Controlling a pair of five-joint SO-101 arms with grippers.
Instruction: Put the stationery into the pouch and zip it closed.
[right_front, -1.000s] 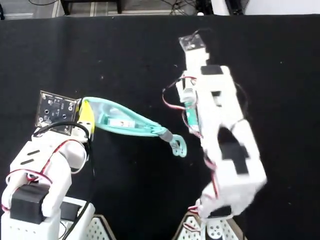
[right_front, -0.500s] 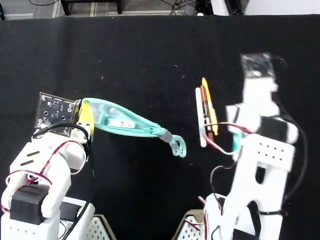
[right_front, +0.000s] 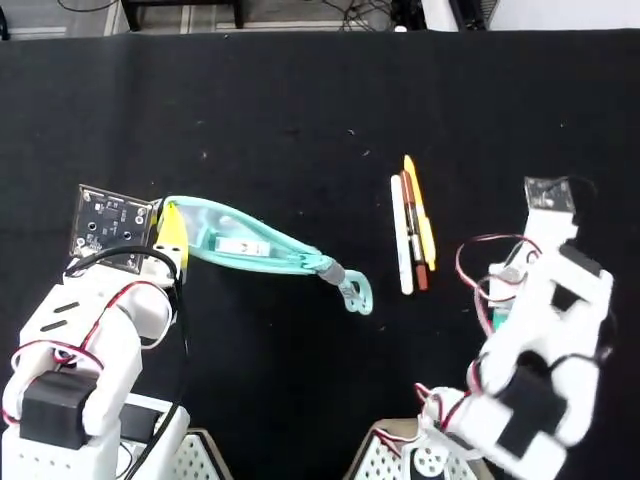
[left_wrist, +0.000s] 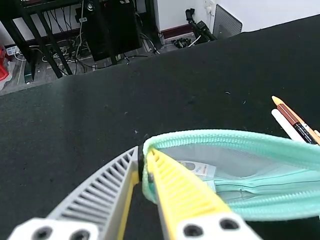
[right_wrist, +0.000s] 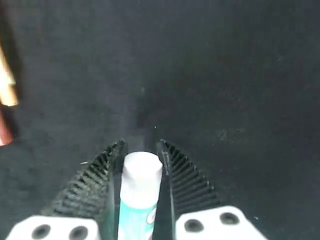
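Swinging back from the pouch (right_front: 250, 243), my right gripper (right_wrist: 141, 147) now sits beyond the pens (right_front: 412, 225), clenched on a white-capped teal tube (right_wrist: 140, 186). My left gripper (left_wrist: 143, 161) pinches the pouch's rim; pens lie off its far end.

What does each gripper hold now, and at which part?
The left gripper pinches the teal pouch at the rim of its end. The right gripper clamps a white-capped teal stick near its cap.

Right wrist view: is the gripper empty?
No, the right gripper is clamped on a white-capped teal stick that sits between its ribbed fingers.
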